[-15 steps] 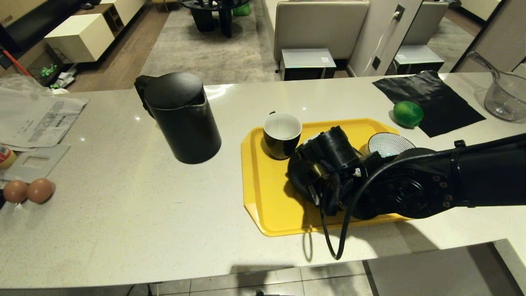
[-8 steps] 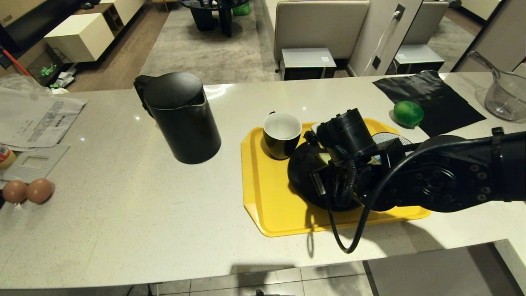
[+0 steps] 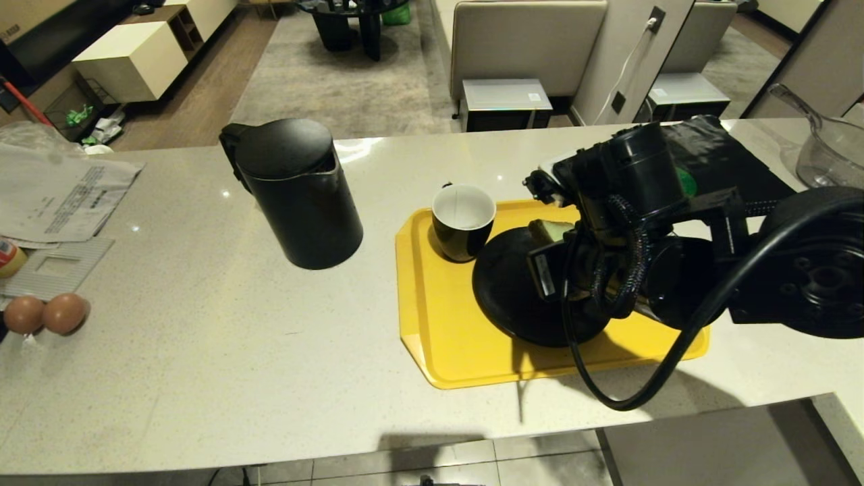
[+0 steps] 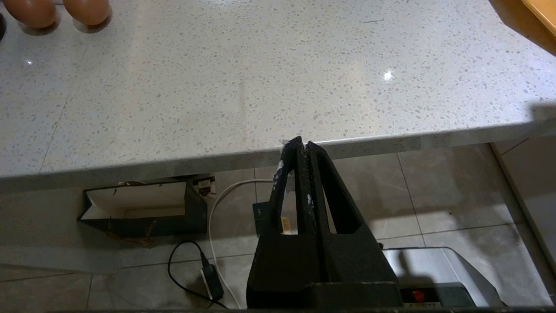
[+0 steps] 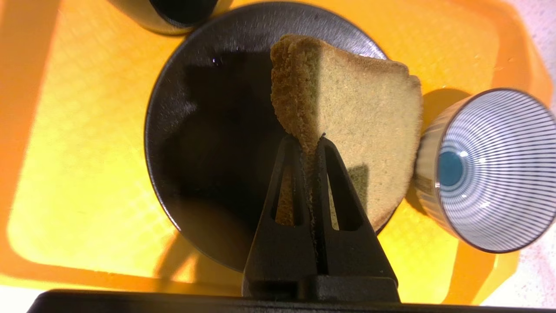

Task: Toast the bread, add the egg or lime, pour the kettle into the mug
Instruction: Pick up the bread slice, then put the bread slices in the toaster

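1. While the right gripper [image 5: 312, 140] pinched the crust edge of the bread [image 5: 360, 126], the slice hung tilted above the black plate [image 5: 204, 143], clear of its surface.
2. That plate sat on the yellow tray [image 3: 439, 324], with the mug [image 3: 463, 220] just beside the plate at the tray's far left corner.
3. A blue-and-white striped bowl [image 5: 486, 169] stood just beside the plate on its other side.
4. Beyond the tray to the left, the kettle [image 3: 297, 192] stood upright on the table [image 3: 202, 351].
5. Two eggs [image 3: 44, 314] lay touching each other, well apart from the tray at the table's left end.
6. Off the tray entirely, the left gripper [image 4: 302, 148] hung with its fingers pressed together and empty, by the table's near edge.
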